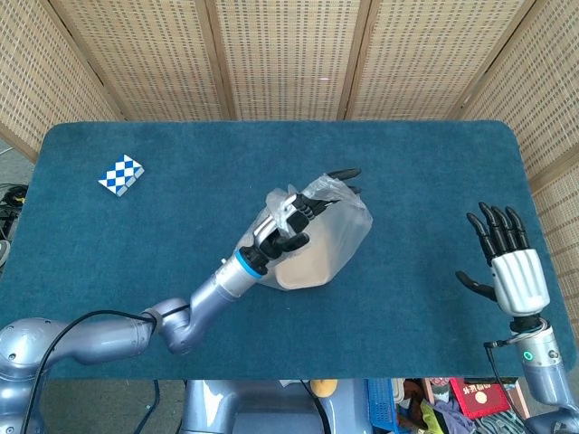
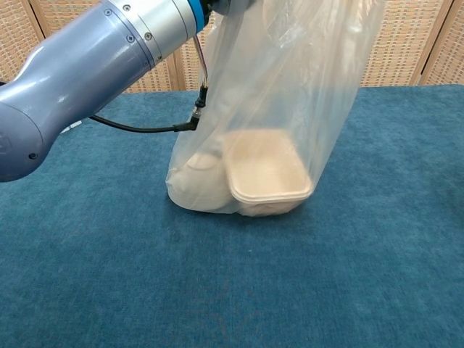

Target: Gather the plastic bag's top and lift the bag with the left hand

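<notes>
Head view: left hand [image 1: 288, 221] sits above the middle of the blue cloth-covered table [image 1: 163, 208], fingers closed around the gathered top of the clear plastic bag [image 1: 330, 237]; two dark fingertips [image 1: 342, 174] stick out past the plastic on the far side. Bag hangs below and to the right of the hand, near table centre.

Chest view: the bag [image 2: 290, 94] is stretched tall and taut up to the top edge of the picture, where the grip itself is cut off. Inside it, a beige rectangular moulded-pulp tray [image 2: 267, 174] lies tilted with its open side facing the camera, beside a pale rounded lump [image 2: 196, 170] at the bag's left. Bag bottom is at table level; cannot tell whether it touches the cloth or has cleared it. Left forearm [image 2: 94, 65], grey-blue metal with a blue ring, enters from the upper left; a black cable [image 2: 145, 129] loops beneath it.

Right hand [image 1: 507, 262] is near the table's right edge, well apart from the bag, fingers spread and upright, holding nothing.

Blue-and-white checkered block [image 1: 120, 174] lies at the far left of the table.
</notes>
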Motion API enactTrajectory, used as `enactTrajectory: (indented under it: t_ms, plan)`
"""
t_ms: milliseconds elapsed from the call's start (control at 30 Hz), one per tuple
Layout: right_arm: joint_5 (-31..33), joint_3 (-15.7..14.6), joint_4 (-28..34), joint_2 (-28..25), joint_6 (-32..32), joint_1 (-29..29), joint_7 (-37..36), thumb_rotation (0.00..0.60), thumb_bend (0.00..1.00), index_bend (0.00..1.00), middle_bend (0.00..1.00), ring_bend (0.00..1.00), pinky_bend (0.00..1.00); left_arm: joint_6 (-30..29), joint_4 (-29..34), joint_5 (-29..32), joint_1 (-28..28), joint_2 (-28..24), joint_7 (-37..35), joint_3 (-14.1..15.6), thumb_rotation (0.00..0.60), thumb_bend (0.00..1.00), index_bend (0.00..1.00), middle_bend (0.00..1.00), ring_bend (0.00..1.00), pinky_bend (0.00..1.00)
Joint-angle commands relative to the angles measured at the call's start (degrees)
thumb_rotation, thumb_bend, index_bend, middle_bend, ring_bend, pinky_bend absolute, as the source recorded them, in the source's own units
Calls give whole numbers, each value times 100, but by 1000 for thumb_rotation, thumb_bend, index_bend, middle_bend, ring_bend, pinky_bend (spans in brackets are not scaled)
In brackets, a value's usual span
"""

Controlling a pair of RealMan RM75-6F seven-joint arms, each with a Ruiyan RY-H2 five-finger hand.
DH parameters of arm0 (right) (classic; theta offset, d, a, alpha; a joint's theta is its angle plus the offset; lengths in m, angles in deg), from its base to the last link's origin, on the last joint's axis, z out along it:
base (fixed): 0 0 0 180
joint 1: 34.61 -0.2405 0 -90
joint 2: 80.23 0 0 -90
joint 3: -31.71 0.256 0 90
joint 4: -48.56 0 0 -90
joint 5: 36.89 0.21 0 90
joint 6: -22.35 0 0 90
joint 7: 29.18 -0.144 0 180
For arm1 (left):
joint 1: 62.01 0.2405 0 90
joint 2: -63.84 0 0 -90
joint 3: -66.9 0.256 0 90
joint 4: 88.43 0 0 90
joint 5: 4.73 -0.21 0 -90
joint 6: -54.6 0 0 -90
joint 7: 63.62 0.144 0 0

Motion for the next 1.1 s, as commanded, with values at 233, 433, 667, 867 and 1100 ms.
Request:
enactTrajectory:
  t_ms: [233, 433, 667, 867, 1100]
  plan:
    - [-74, 48, -78, 115, -66, 40, -8, 600, 0, 0, 0, 0, 2, -252, 304, 125, 252, 30, -246, -209, 352, 109, 205, 268, 247, 193]
    - [-126, 48, -77, 125, -54, 50, 18, 600, 0, 0, 0, 0, 2, -199, 487, 280, 317, 6, -235, -352, 387, 108, 370, 474, 441, 274]
    - [-157, 63, -59, 130, -42, 60, 22, 600, 0, 0, 0, 0, 2, -102, 636, 427, 414, -65, -208, -465, 491, 111, 526, 629, 599, 369]
    - [-187, 65, -59, 136, -18, 64, 29, 600, 0, 0, 0, 0, 2, 68, 719, 391, 506, -323, -240, -465, 600, 149, 619, 712, 711, 618]
    - [-237, 78, -21, 132, -47, 73, 43, 600, 0, 0, 0, 0, 2, 481, 950, 344, 618, -953, -226, -394, 600, 408, 757, 813, 836, 945]
